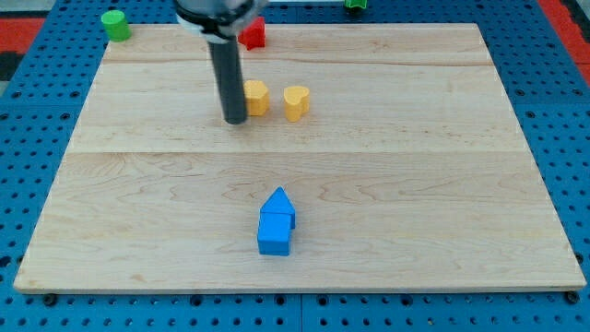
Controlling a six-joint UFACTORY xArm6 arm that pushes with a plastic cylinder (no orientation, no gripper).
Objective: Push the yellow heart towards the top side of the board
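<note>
The yellow heart (296,101) lies on the wooden board (415,184) in its upper middle part. A yellow hexagon block (256,96) sits just to the heart's left, a small gap apart. My tip (235,120) rests on the board right beside the yellow hexagon's left side, close to touching it. The rod rises up from there to the view's top edge. The heart is about one block's width further to the view's right of the tip, beside the hexagon.
A red block (253,34) sits at the board's top edge, partly behind the arm. Two blue blocks (276,222) lie together at the lower middle. A green block (116,24) lies on the board's top left corner, another green one off the board at the top.
</note>
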